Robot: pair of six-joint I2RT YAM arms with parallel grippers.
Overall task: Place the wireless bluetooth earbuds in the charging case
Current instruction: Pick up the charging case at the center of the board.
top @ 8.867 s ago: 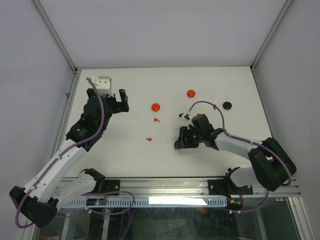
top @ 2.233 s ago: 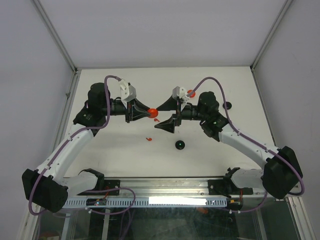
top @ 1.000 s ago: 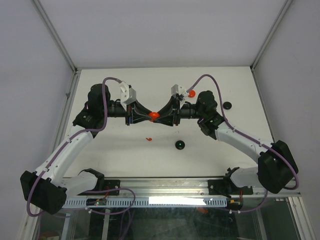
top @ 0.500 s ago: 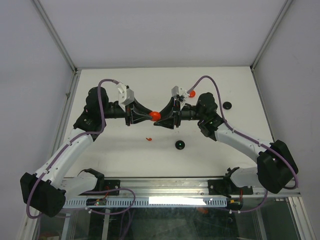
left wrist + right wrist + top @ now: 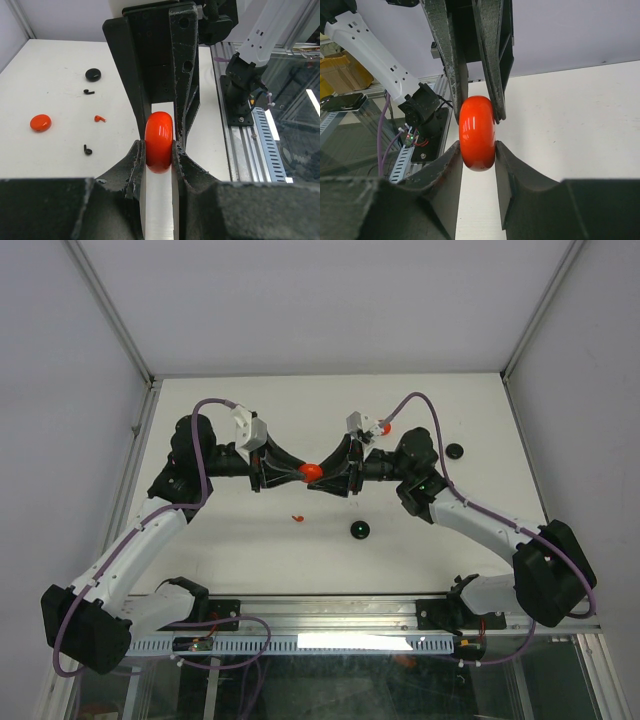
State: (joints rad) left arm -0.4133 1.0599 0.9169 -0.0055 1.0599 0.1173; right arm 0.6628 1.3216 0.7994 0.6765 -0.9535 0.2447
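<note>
A round red charging case (image 5: 312,472) hangs above the table between both grippers. My left gripper (image 5: 301,473) is shut on it from the left; in its wrist view the case (image 5: 159,142) sits edge-on between the fingertips. My right gripper (image 5: 325,476) meets it from the right, and both of that gripper's fingers lie against the case (image 5: 477,132). On the table lie a red earbud (image 5: 297,517) and, in the left wrist view, a red earbud (image 5: 100,118) and two black earbuds (image 5: 89,92) (image 5: 88,149).
A closed black case (image 5: 358,530) with a green light lies near the table's middle front. A second red case (image 5: 383,425) and a black case (image 5: 456,451) sit at the back right. Metal rails (image 5: 330,615) and both arm bases line the near edge.
Both grippers stay together at the red case. The right gripper's fingers have closed in around it, and the pair has shifted a little.
</note>
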